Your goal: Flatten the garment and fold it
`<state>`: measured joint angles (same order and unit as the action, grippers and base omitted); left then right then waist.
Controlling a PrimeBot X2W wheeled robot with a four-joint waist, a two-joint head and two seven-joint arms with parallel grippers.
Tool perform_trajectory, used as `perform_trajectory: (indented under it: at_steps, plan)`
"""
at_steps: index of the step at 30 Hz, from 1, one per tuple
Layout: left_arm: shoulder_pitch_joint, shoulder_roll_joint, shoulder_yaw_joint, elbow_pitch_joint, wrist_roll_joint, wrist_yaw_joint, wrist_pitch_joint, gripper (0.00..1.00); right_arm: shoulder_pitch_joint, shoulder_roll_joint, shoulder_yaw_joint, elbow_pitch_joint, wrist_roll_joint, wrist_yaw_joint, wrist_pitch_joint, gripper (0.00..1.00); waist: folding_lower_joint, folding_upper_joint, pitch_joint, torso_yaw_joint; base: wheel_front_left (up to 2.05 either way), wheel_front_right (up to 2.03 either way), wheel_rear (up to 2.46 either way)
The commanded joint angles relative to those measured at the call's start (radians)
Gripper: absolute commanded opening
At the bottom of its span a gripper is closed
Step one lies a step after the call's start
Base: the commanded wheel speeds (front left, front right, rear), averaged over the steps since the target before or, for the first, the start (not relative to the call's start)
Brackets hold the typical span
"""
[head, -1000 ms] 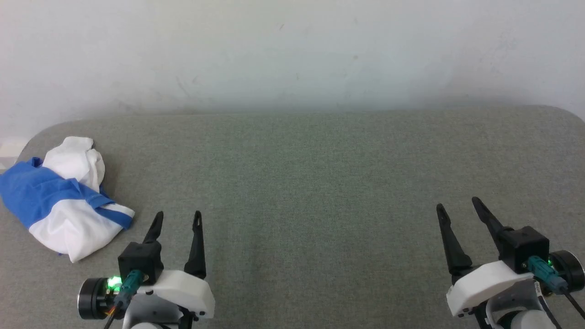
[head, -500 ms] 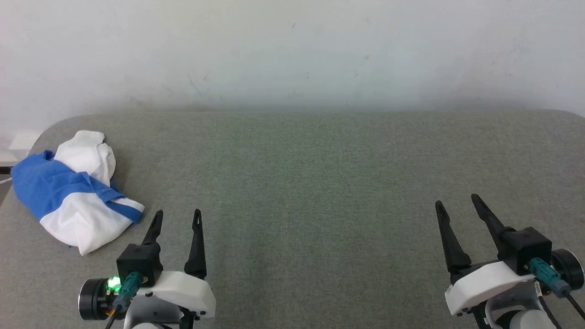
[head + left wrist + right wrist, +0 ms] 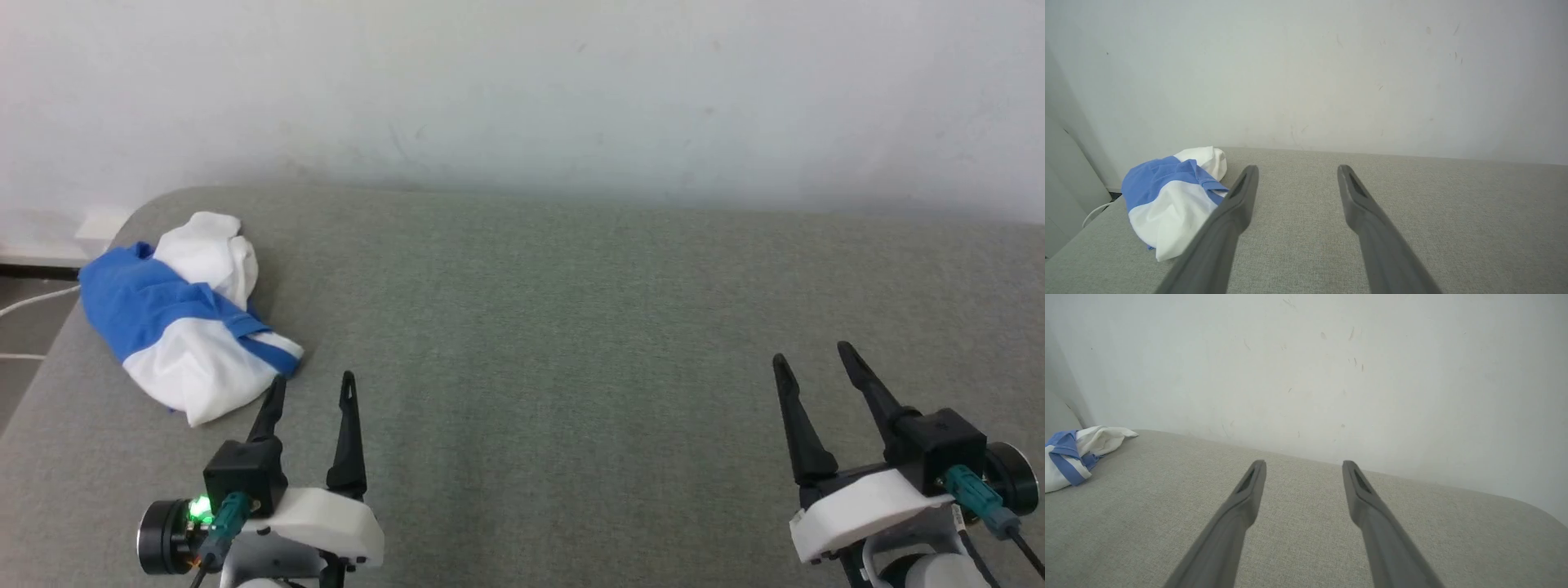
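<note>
Grey fabric table [image 3: 571, 327] against white wall [image 3: 522, 82]; garment [image 3: 188, 343] balled up at table's far-left corner, close to its rim. Left gripper [image 3: 314, 378] over table's near-left, right gripper [image 3: 811, 353] near-right, both jaws spread wide, empty. Risk: 1 blind pinch grabs several layers, or a nudge pushes the heap off table's rim.

Left gripper [image 3: 314, 378] and right gripper [image 3: 810, 353]: long black tapered fingers [image 3: 349, 441], white shells [image 3: 326, 523], teal cable plugs [image 3: 227, 510]; green light [image 3: 198, 510] on left.

The grey, cloth-topped bench [image 3: 571, 343] has rounded far corners. The shirt [image 3: 175, 327] lies on it, bunched in a white-and-blue heap by its far left corner.
</note>
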<state>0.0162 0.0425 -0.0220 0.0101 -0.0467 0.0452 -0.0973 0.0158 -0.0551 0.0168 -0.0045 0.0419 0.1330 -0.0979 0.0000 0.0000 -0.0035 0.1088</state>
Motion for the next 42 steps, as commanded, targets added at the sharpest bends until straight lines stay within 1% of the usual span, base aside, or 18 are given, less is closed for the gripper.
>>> perform_trajectory:
  at_steps: [1, 26, 42]
  plan:
    - [0.010, 0.003, 0.001, -0.003, -0.010, 0.006, -0.009, 1.00, -0.002, 0.002, 0.007, -0.005, 0.006, -0.001, -0.009, 1.00, 0.0000, 0.0000, -0.002, 0.022, 0.00, 0.00, 0.00]
    - [0.022, 0.005, -0.007, -0.017, -0.030, 0.023, -0.062, 1.00, 0.000, 0.003, 0.043, 0.005, 0.018, -0.001, -0.061, 1.00, 0.0000, 0.0000, -0.001, 0.209, 0.00, 0.00, 0.00]
    - [0.029, 0.006, -0.022, -0.027, -0.035, 0.041, -0.093, 1.00, -0.002, 0.004, 0.057, 0.009, 0.034, -0.002, -0.092, 1.00, 0.0000, 0.0000, -0.001, 0.303, 0.00, 0.00, 0.00]
